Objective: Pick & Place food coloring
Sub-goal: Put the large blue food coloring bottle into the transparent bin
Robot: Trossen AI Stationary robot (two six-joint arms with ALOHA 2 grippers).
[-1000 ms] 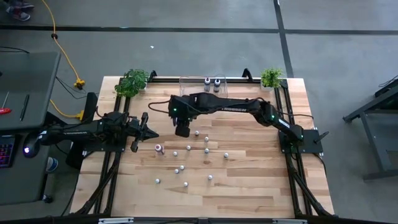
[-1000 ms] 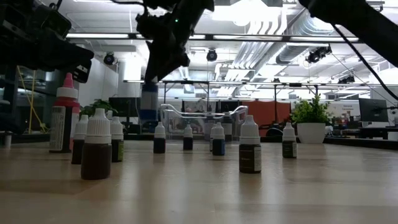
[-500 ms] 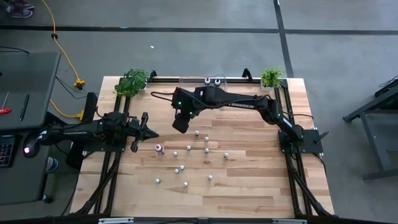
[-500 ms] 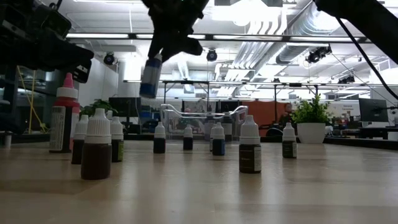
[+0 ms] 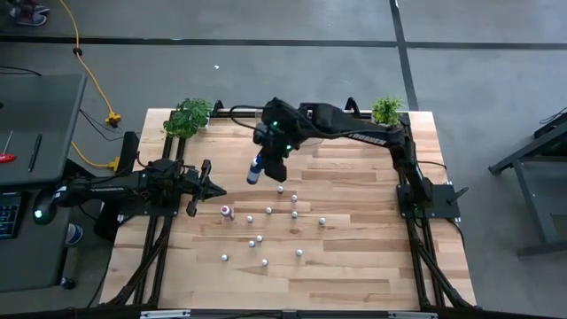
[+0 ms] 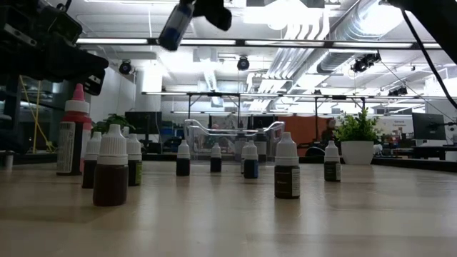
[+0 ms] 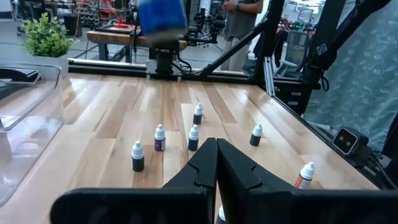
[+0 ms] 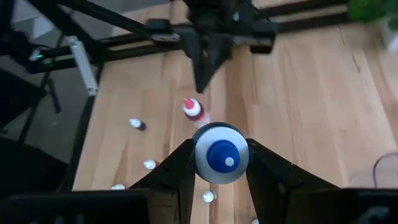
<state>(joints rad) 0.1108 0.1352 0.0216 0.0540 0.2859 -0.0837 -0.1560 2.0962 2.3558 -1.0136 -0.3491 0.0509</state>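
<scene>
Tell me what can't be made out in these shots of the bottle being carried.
- Right gripper, shut on the blue bottle: in the low view the top edge cuts it off.
- Blue bottle's label: blurred in the left wrist view, hidden end-on in the right wrist view.
- Clear bin contents: low view, standing bottles block it; high view, the arm covers it.
- Small bottles: colours too small in the high view.

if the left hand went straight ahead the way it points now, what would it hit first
Probably not the small bottles just past the shut left hand, as it would pass over them; what it would hit beyond is unclear.
</scene>
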